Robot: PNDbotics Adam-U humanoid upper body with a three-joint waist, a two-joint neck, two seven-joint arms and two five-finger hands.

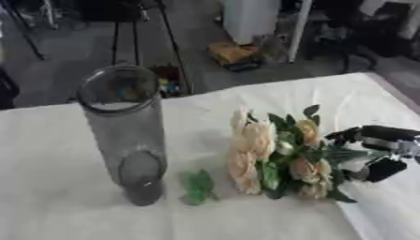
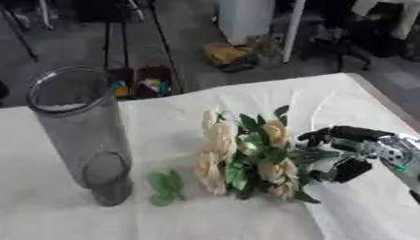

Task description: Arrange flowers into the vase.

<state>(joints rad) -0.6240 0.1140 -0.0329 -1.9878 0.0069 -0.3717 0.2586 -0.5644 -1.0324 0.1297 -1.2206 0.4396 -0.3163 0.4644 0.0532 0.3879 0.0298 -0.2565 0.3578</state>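
Note:
A tall clear glass vase (image 1: 123, 126) stands upright on the left of the white tablecloth (image 1: 65, 206). A bunch of cream and peach flowers (image 1: 275, 154) with green leaves lies flat to the right of the vase, blooms toward it and stems pointing right. My right hand (image 2: 361, 150) comes in from the right edge at the stem end. Its fingers (image 2: 332, 135) arch over the stems and its thumb (image 2: 348, 169) sits below them, with a wide gap between, so the hand is open around the stems. The left hand does not show.
A loose green leaf sprig (image 1: 197, 185) lies on the cloth between the vase's base and the flowers. The table's far edge runs diagonally behind them. Beyond it on the floor are chair legs, a brown box (image 1: 231, 52) and a white column (image 1: 249, 18).

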